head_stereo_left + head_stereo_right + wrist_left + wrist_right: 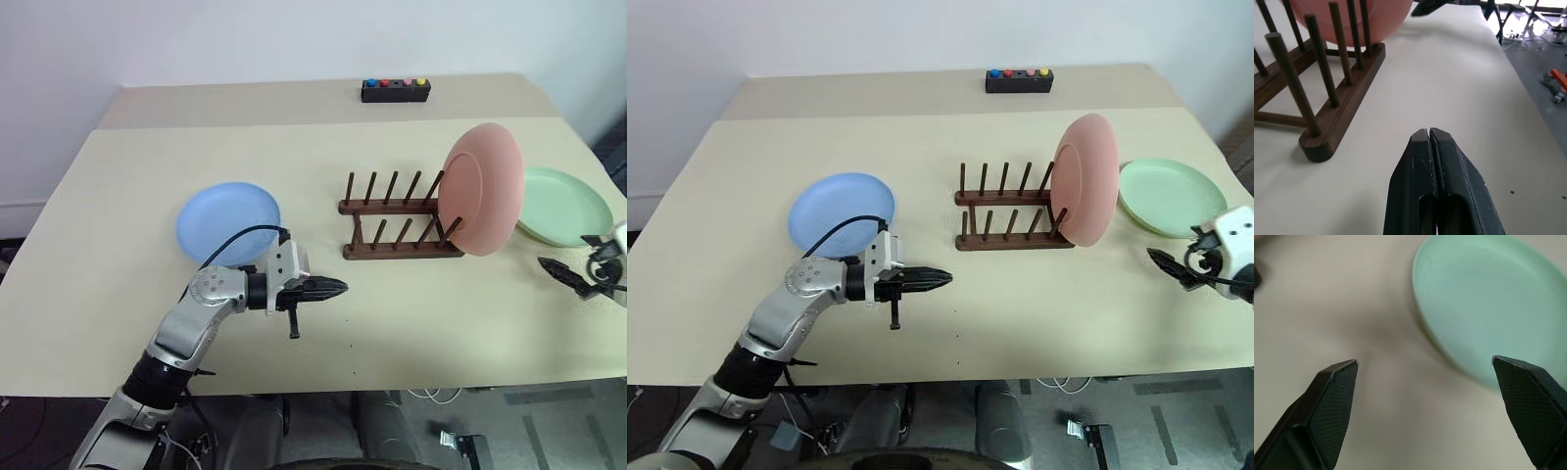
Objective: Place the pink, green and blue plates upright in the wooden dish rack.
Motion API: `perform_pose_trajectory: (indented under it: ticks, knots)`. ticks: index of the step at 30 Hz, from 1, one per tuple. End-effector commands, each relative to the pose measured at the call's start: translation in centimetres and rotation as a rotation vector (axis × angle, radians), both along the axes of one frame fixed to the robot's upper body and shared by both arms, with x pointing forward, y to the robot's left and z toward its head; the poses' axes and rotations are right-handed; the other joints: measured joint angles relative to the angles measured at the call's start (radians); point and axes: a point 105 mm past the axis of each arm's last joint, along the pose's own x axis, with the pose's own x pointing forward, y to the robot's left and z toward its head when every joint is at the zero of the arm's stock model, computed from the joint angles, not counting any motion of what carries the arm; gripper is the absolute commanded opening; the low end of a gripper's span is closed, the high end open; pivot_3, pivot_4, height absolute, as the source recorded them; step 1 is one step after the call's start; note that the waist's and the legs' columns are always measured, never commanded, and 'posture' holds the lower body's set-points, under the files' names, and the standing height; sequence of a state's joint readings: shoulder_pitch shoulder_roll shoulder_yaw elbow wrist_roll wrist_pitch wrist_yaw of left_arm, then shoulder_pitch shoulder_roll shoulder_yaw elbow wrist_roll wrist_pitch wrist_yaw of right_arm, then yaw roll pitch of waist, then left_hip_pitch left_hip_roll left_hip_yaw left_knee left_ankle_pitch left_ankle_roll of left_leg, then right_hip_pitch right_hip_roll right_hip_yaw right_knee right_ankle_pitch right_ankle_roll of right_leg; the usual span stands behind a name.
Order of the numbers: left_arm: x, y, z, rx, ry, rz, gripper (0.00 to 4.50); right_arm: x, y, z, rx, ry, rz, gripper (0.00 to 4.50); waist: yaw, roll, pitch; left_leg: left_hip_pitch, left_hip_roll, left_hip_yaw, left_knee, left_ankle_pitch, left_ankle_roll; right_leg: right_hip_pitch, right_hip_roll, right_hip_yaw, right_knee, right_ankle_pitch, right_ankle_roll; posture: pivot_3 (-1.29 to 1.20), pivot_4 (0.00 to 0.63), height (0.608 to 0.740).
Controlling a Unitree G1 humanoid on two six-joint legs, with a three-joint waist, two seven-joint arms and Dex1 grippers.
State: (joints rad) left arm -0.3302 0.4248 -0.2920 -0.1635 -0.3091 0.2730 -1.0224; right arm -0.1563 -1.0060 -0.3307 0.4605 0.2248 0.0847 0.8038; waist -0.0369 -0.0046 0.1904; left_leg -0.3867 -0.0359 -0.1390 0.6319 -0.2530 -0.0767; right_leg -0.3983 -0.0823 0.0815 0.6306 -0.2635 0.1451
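Head views: round salmon-pink plate (482, 188) stands upright in the right end of the dark wooden peg rack (400, 227). Light-blue plate (227, 222) lies flat left of the rack, mint-green plate (560, 206) flat right of it.
Left wrist: left gripper (1428, 133) pressed together, empty, near the rack.
Right wrist: right gripper (1425, 363) spread wide, empty, beside the green plate.

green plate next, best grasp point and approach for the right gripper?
Probably the near rim of the green plate, approached from the robot's side. It lies flat on the table to the right of the wooden dish rack, so only its raised edge offers something to pinch. The right gripper is open and already faces that rim; one finger over the lip, one under.
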Motion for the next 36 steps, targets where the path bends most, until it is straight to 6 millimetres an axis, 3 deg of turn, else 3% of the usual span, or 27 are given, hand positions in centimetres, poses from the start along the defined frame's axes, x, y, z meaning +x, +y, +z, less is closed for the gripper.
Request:
perform_pose_trajectory:
  ticks: [1,7,10,17,26,31,36]
  knots:
    - [0.0,-0.1,0.9,-0.019,-0.041,-0.011,0.00,1.3,-0.2,-0.1,-0.217,-0.004,0.039,4.47,-0.004,0.000,0.000,0.000,0.000,0.000,0.000,0.000,0.000,0.000,0.000,0.000,0.000,0.000,0.000,0.00,0.150,0.740]
    - [-0.1,0.1,0.7,-0.021,-0.040,0.007,0.00,3.0,-0.2,-1.0,-0.264,0.019,0.051,4.47,-0.006,0.000,0.000,0.000,0.000,0.000,0.000,0.000,0.000,0.000,0.000,0.000,0.000,0.000,0.000,0.00,0.150,0.740]
    - [-0.1,0.3,0.6,-0.020,-0.038,0.016,0.00,3.5,-0.5,-1.4,-0.270,0.024,0.032,3.72,-0.007,0.000,0.000,0.001,0.000,0.000,0.000,0.000,0.000,0.001,0.000,0.000,0.000,0.000,0.000,0.00,0.150,0.740]
    - [-0.3,0.3,0.5,-0.025,-0.035,0.018,0.00,3.5,-1.1,-1.4,-0.295,0.009,0.004,0.15,-0.006,0.000,0.000,0.001,0.000,-0.001,0.000,0.000,0.000,0.001,0.000,0.000,0.000,0.000,0.000,0.00,0.150,0.740]
    - [-0.6,0.2,1.5,-0.070,-0.054,-0.014,0.00,2.8,-1.5,0.9,-0.387,-0.097,-0.015,0.06,-0.006,0.000,0.000,0.001,0.000,-0.001,0.000,0.000,0.000,0.001,0.000,0.000,0.000,0.000,0.000,0.00,0.150,0.740]
    - [-0.8,0.5,1.7,-0.059,-0.073,-0.012,0.00,1.4,-0.5,6.0,-0.423,-0.261,-0.015,0.06,-0.005,0.001,0.000,0.001,0.000,-0.001,-0.001,0.000,0.000,0.001,0.000,0.000,0.000,0.000,0.000,0.00,0.150,0.740]
    - [-0.5,1.4,1.6,-0.060,-0.058,0.019,0.00,0.1,2.6,12.2,-0.452,-0.443,0.024,0.06,-0.008,0.002,0.000,0.002,0.000,-0.001,-0.001,0.000,0.000,0.001,0.000,0.000,0.001,0.000,0.000,0.00,0.150,0.740]
